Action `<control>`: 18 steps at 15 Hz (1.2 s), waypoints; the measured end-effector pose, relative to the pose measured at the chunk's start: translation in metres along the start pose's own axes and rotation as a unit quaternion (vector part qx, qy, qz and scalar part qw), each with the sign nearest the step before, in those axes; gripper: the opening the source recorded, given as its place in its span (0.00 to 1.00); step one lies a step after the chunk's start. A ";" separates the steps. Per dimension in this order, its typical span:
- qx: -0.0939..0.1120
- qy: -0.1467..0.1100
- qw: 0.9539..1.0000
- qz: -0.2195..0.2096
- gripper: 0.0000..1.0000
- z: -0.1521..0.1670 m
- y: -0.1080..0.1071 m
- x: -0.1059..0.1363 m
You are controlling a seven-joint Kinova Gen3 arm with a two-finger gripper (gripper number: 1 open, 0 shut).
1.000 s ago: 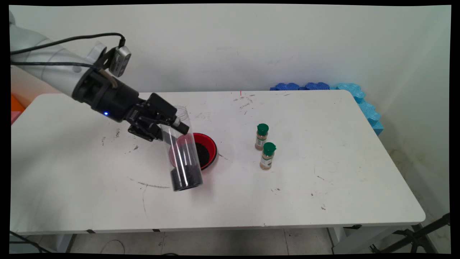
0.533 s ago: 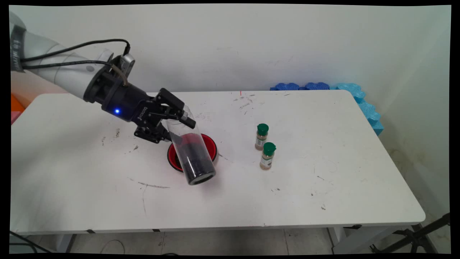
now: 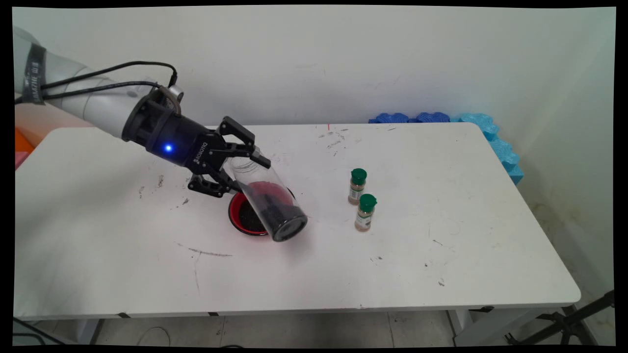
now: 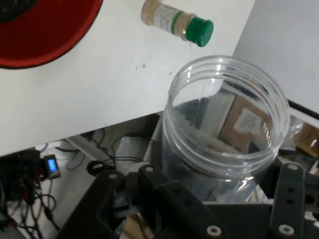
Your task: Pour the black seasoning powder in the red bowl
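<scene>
My black gripper (image 3: 240, 164) is shut on a clear plastic jar (image 3: 267, 201) near its open mouth. The jar hangs tilted, bottom down to the right, over a red bowl (image 3: 240, 215) that holds dark grains. More dark grains lie in the jar's lower end. In the hand view the jar (image 4: 224, 124) fills the middle with its open rim facing the camera, held between the gripper (image 4: 219, 199) fingers. The red bowl (image 4: 45, 35) shows at the top left there.
Two small spice bottles with green caps (image 3: 357, 186) (image 3: 365, 212) stand to the right of the bowl; one spice bottle (image 4: 177, 24) appears in the hand view. Blue foam pieces (image 3: 441, 120) line the table's far right corner.
The hand has rolled and swung the jar's bottom up and to the right, from nearly upright to strongly tilted. The grains have slid along the jar's lower side.
</scene>
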 end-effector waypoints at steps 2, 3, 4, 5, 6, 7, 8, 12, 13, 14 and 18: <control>-0.008 -0.001 0.999 -0.032 0.00 0.001 -0.002 0.002; -0.012 -0.002 0.999 -0.048 0.00 0.001 -0.002 0.003; -0.016 -0.002 0.998 -0.062 0.00 0.002 -0.003 0.003; -0.019 -0.003 0.997 -0.073 0.00 0.002 -0.003 0.004; -0.023 -0.003 0.996 -0.087 0.00 0.003 -0.003 0.005; -0.026 -0.004 0.995 -0.099 0.00 0.004 -0.003 0.006; -0.029 -0.004 0.994 -0.110 0.00 0.004 -0.004 0.006; -0.042 -0.004 0.987 -0.155 0.00 0.005 -0.005 0.009; -0.046 -0.004 0.985 -0.166 0.00 0.006 -0.006 0.009; -0.049 -0.005 0.983 -0.176 0.00 0.006 -0.006 0.009; -0.059 -0.008 0.977 -0.207 0.00 0.007 -0.008 0.008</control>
